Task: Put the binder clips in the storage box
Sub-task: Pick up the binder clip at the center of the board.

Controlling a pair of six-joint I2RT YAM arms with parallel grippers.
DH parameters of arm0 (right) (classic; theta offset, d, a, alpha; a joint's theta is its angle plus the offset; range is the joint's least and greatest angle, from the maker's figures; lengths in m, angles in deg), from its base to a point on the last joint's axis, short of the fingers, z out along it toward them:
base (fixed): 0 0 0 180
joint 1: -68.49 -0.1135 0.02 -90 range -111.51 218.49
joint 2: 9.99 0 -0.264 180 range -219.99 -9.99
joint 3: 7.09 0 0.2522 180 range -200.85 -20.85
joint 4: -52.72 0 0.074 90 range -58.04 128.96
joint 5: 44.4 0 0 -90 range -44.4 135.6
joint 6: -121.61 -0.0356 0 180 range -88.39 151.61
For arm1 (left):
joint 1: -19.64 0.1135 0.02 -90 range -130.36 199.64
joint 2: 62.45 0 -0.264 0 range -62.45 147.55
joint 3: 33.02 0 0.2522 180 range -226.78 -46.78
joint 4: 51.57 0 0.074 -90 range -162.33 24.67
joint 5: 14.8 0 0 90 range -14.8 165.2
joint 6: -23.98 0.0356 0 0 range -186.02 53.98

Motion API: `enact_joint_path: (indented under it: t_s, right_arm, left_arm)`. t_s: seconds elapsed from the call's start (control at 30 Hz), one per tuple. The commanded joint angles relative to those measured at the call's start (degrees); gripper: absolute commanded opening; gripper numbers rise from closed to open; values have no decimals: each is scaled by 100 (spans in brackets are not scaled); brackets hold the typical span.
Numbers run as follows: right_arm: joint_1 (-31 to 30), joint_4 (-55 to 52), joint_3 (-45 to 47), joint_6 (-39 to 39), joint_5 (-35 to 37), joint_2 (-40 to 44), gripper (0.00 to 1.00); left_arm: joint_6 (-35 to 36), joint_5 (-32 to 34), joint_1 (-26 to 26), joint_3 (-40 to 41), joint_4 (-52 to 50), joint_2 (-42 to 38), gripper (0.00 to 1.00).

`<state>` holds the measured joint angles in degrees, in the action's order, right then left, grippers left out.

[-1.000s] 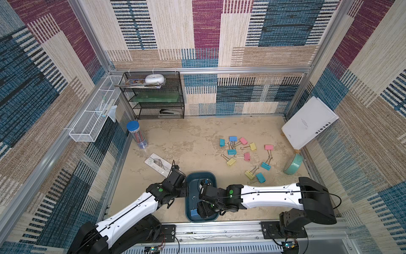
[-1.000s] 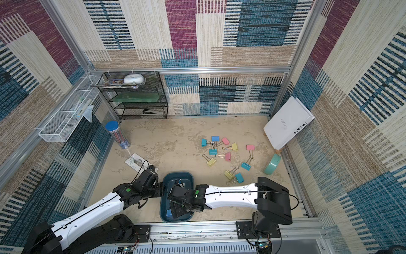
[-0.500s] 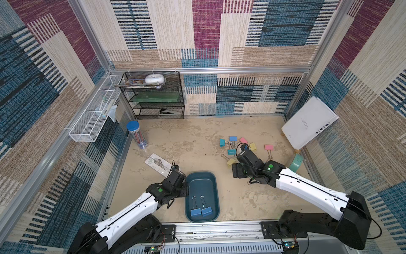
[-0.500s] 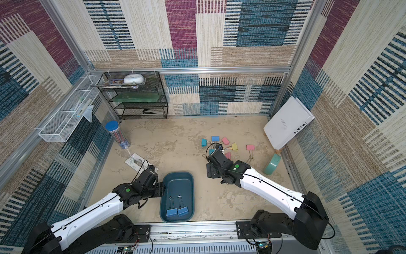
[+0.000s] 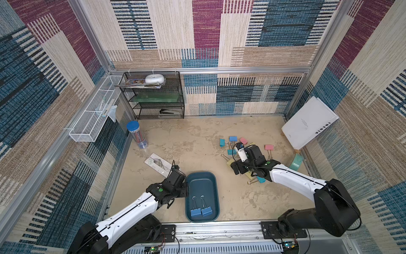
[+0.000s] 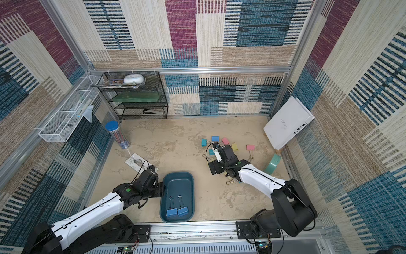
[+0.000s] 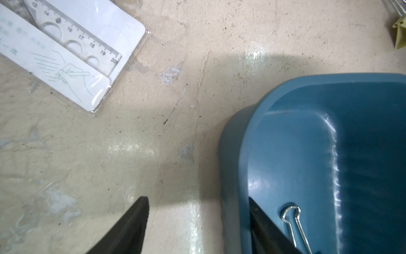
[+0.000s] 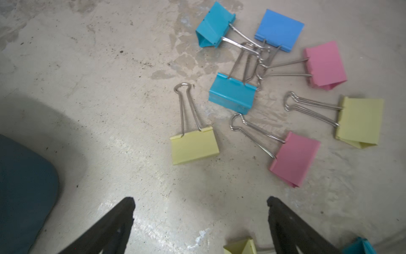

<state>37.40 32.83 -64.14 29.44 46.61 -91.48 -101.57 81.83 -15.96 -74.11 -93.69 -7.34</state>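
In both top views my right arm (image 5: 292,180) lies across the pile of binder clips (image 5: 232,139), so I cannot count them. A yellow clip (image 5: 229,162) and a teal clip (image 5: 261,179) show only as corners poking out from under the wrist.

In the right wrist view the storage box (image 8: 24,193) is blurred and cut by the picture's edge. Two more clips, one yellow (image 8: 240,247) and one teal (image 8: 359,247), are cropped as well.

In the left wrist view the box runs out of the picture. Of a clip inside it I see only the wire handle (image 7: 294,222). The ruler packet (image 7: 66,55) is also cut off.

What lies on the black shelf (image 5: 153,110) and in the white basket (image 5: 87,129) is too small to tell.
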Motion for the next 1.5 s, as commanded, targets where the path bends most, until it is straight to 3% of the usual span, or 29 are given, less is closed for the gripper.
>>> enact_joint_path:
  t_s: [0.0,0.67,1.0,1.17,1.47]
  right_arm:
    - [39,242,-176,492,-611,-431,97]
    - [148,334,-539,517,-447,-1444,96]
    - [257,124,-908,533,-510,-1861,84]
    - [268,70,-955,519,-529,-1923,67]
    - [240,-345,-1039,367,-648,-1323,59]
  left_arm:
    - [57,22,0,-4,16,8,71]
    - [53,31,0,-18,6,43,71]
    - [55,39,0,-18,2,43,71]
    - [61,40,0,-22,14,71,71]
    - [66,40,0,-31,30,94,71]
